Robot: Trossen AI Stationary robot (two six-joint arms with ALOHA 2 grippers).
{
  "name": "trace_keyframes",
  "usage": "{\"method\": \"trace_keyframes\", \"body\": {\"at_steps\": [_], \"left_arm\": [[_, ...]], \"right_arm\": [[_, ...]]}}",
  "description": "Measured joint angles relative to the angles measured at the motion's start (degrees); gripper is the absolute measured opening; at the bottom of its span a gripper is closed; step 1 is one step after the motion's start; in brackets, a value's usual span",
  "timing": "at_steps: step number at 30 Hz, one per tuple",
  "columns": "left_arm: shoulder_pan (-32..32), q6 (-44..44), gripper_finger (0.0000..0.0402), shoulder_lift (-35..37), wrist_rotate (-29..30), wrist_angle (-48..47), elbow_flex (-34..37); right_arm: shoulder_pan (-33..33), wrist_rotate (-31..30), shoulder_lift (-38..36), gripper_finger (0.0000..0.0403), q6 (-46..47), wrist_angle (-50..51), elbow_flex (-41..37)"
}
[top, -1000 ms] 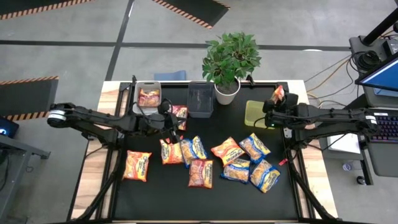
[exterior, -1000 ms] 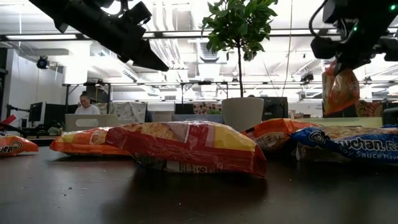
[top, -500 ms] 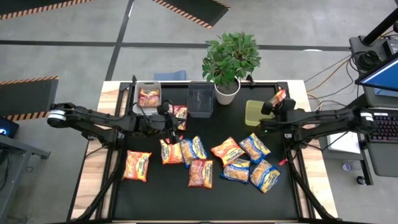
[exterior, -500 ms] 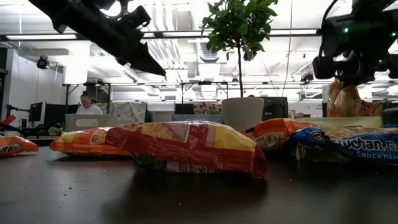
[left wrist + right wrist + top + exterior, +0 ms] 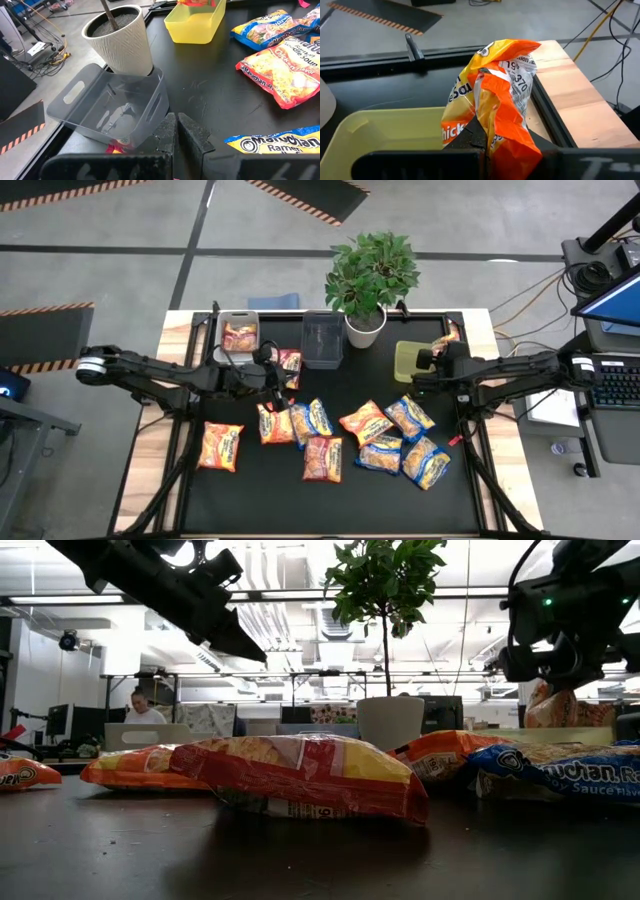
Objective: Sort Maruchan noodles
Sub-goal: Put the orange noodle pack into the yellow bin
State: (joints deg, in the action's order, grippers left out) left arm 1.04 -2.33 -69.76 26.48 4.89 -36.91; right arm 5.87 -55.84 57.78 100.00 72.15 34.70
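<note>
Several Maruchan packets lie flat mid-table: orange ones [image 5: 221,445] [image 5: 366,422], blue-and-yellow ones [image 5: 410,417] [image 5: 425,462]. One packet rests inside the grey bin [image 5: 240,332], and a red packet [image 5: 288,363] lies beside the dark bin [image 5: 322,338]. My right gripper [image 5: 437,352] is shut on an orange packet [image 5: 447,335] over the right end of the yellow-green bin [image 5: 408,362]. My left gripper [image 5: 272,376] hangs shut above the table by the red packet, holding nothing [image 5: 179,131]. My right gripper [image 5: 481,142] pinches the orange packet by a crumpled end [image 5: 485,125] between its two fingers. The rest of the packet [image 5: 495,75] sticks out ahead of the fingers, over the bin's far right corner. In the low view its lower part [image 5: 552,708] is hidden behind the bin's rim.
A potted plant [image 5: 365,325] in a white pot stands at the far edge between the dark bin and the yellow-green bin. Bare black mat lies along the near edge [image 5: 300,505]. A wooden strip [image 5: 505,430] borders the mat on the right. A person sits in the room beyond [image 5: 135,708].
My right gripper has moved down and slightly toward the table's left, carrying the orange packet lower over the yellow-green bin. The packet has tipped from hanging below the gripper to pointing toward the far right.
</note>
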Motion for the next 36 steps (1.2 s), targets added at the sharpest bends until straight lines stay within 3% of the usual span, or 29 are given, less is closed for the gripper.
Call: {"method": "trace_keyframes", "body": {"at_steps": [27,31,36], "left_arm": [[0.00,0.00,0.0000,0.00,0.00,-0.28,0.00],[0.00,0.02,0.0000,0.00,0.00,-0.26,0.00],[0.02,0.07,0.0000,0.00,-0.01,-0.26,0.00]], "right_arm": [[0.00,2.17,-0.79,0.0013,-6.17,8.32,10.20],[0.00,4.96,-0.69,0.0013,-6.55,8.32,10.02],[0.02,3.92,0.23,0.0013,-4.90,8.34,8.65]]}}
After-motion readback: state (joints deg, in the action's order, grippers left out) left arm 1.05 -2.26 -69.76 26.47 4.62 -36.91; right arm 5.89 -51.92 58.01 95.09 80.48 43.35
